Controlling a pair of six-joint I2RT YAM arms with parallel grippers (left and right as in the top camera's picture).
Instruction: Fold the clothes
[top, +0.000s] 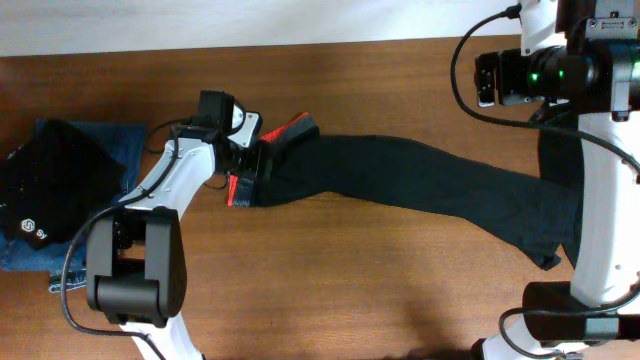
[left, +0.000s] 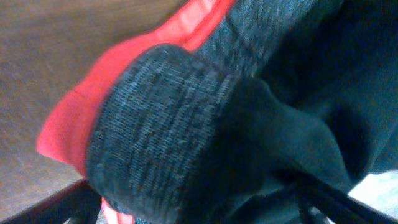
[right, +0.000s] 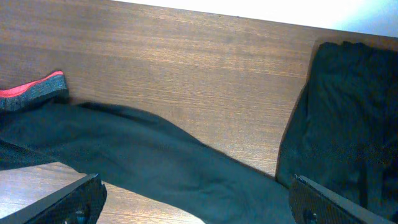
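On table: black trousers, stretched left to right, red-orange and grey waistband at left end. Left gripper right at waistband, cloth bunched against it and filling wrist view; gripping or not, cannot tell. Right gripper raised over right part of table, trouser leg below it, clear of cloth; fingers spread wide, nothing between. At far left, well apart from both grippers: blue jeans with a black garment on top
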